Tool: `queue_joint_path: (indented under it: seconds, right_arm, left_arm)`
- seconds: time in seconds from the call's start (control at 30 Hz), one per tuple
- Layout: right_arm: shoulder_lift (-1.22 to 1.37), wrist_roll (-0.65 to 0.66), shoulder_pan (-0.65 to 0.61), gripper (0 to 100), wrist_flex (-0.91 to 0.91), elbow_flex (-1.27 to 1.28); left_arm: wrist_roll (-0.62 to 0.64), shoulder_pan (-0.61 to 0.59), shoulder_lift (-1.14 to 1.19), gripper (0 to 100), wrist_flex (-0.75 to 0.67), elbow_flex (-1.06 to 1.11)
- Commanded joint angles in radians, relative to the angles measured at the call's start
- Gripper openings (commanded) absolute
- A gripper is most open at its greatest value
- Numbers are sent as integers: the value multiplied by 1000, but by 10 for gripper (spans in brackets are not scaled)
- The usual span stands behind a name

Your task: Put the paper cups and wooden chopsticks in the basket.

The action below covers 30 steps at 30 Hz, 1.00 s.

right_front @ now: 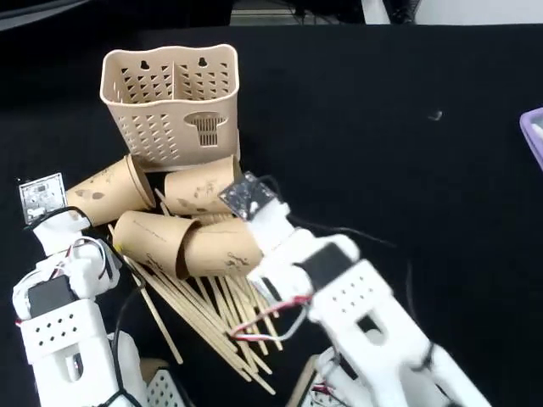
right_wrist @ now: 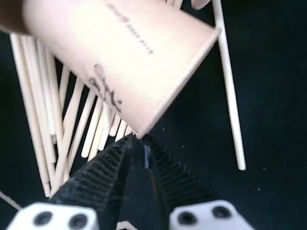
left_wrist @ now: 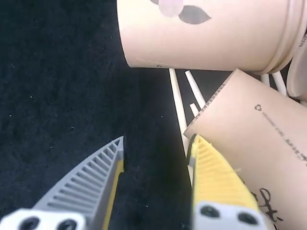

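Observation:
A beige slotted basket (right_front: 170, 102) stands at the back left. Several paper cups lie on their sides in front of it, two by the basket (right_front: 110, 188) (right_front: 199, 186) and two nearer (right_front: 153, 237) (right_front: 222, 248). Wooden chopsticks (right_front: 212, 314) fan out under and in front of them. My right gripper (right_wrist: 137, 143) is shut on the edge of the nearest cup (right_wrist: 120, 62), which sits over the chopsticks (right_wrist: 33, 110). My left gripper (left_wrist: 158, 141) is open just above the cloth, one finger beside a cup (left_wrist: 259, 129), another cup (left_wrist: 206, 33) beyond it.
A black cloth (right_front: 407, 170) covers the table, with free room to the right of the pile. A purple object (right_front: 534, 136) sits at the right edge. The right arm (right_front: 339, 288) reaches over the chopstick pile; the left arm (right_front: 59, 297) stands at the lower left.

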Motion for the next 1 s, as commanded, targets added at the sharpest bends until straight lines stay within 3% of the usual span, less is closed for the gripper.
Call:
queue_joint_path:
  seconds: [0.0, 0.23, 0.37, 0.5, 0.57, 0.8, 0.97]
  right_arm:
    - [-260, 112, -11, 11, 150, -113]
    - [-487, 296, 229, 11, 301, -262]
    - [-456, 301, 275, 34, 305, -208]
    - [-361, 133, 273, 283, 244, -136]
    - [-311, 58, 247, 344, 187, -133]
    - [-120, -173, 18, 349, 5, -131]
    - [25, -244, -12, 349, -61, -133]
  left_arm:
    - [11, -5, -6, 223, -11, -13]
    - [11, -5, -6, 223, -11, -12]
    - [11, -5, -6, 223, -14, -13]
    - [11, -5, -6, 223, -14, -13]
    - [11, -4, -6, 223, -14, -13]
    - [11, -4, -6, 223, -14, -12]
    - [12, -4, -6, 223, -11, -12]
